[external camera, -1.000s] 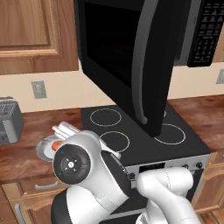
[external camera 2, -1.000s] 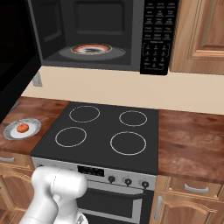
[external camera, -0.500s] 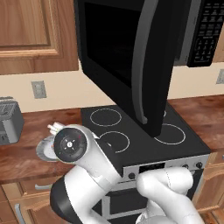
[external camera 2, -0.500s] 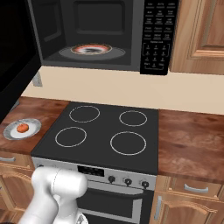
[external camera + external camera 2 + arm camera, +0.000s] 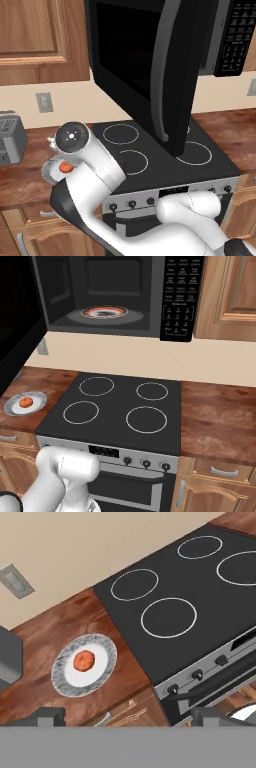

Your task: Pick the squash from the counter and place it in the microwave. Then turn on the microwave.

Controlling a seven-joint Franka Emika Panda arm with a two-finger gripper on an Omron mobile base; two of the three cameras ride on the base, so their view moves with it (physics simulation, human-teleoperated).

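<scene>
Orange squash [image 5: 65, 168] on plate [image 5: 47, 170], half behind white arm [image 5: 90, 165].

Reddish-brown counter [image 5: 60, 627] flanking a black stovetop [image 5: 190, 597]

Left stretch bearing a grey-rimmed white plate [image 5: 64, 674] near the stovetop's edge, squash [image 5: 84, 660] at its centre; grey toaster [image 5: 11, 137] further left, well apart; right stretch [image 5: 217, 418] of matching wood grain.

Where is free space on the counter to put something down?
The counter right of the stovetop is bare up to the wall. Left of the stovetop it is crowded: the plate holding the squash sits there, with the toaster beyond.
</scene>
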